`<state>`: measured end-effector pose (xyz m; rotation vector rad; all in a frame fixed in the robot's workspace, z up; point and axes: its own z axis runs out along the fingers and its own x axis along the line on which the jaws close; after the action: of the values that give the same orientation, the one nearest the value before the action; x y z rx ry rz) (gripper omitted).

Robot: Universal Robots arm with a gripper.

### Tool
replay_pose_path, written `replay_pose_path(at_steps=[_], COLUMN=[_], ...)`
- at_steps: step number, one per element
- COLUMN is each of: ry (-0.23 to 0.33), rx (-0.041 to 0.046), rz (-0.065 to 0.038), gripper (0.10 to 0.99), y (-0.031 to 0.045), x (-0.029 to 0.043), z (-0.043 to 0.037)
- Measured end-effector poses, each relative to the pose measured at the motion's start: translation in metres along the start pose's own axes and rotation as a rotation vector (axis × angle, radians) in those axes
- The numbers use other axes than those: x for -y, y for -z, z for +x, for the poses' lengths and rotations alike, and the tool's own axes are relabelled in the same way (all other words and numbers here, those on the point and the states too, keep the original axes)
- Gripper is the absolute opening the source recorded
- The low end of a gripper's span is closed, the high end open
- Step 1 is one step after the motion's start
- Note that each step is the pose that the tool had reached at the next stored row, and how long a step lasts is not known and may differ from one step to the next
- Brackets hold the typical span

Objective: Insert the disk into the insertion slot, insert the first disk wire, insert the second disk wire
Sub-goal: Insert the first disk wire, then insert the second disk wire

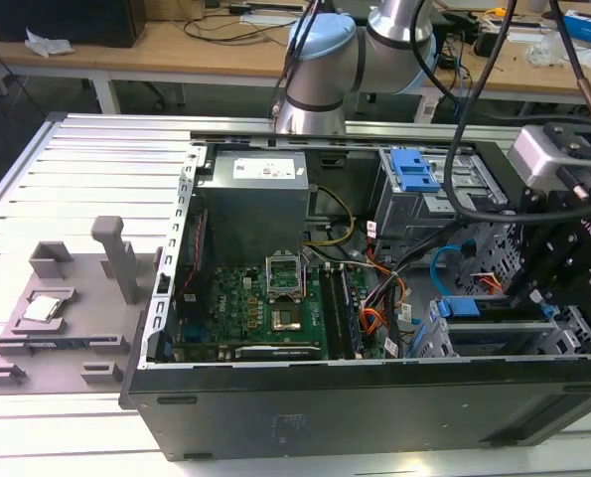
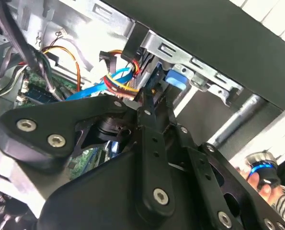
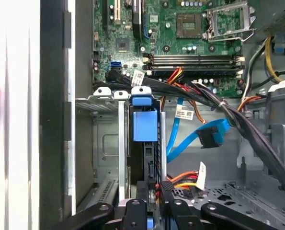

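Note:
The disk (image 3: 144, 125) sits on edge in the insertion slot (image 3: 106, 143), its blue carrier bar facing the motherboard; in the exterior view its blue bar (image 1: 462, 307) shows in the silver cage (image 1: 444, 343) at the case's right front. My gripper (image 3: 151, 186) hangs at the disk's rear edge, fingers part open beside a black connector (image 3: 167, 184) with red, yellow and orange wires. In the second wrist view that wire bundle (image 2: 123, 84) runs to the fingertips (image 2: 147, 103). A blue flat wire with a black plug (image 3: 209, 136) hangs loose beside the cage.
A thick black cable bundle (image 3: 228, 115) crosses above the cage. The motherboard (image 1: 275, 298), power supply (image 1: 255, 199) and grey bay with blue latch (image 1: 414, 174) fill the open case. A grey fixture (image 1: 47, 308) lies outside. A hand (image 2: 267, 189) shows beyond the case wall.

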<state>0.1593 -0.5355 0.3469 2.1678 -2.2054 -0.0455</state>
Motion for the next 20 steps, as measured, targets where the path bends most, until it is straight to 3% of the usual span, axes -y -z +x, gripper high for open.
replay_pose_path(at_steps=[2, 3, 4, 7, 20], ry=[0.0, 0.0, 0.0, 0.0, 0.0], rx=[-0.0003, -0.0003, -0.0005, -0.0005, -0.0005], rz=[0.0, 0.0, 0.0, 0.0, 0.0], gripper=[0.235, 0.106, 0.106, 0.106, 0.106], y=[0.015, 0.0266, 0.0369, 0.0457, 0.0478], x=[-0.0009, -0.0015, -0.0021, -0.0026, -0.0027], z=[-0.0012, -0.0025, -0.0029, -0.0028, -0.0028])
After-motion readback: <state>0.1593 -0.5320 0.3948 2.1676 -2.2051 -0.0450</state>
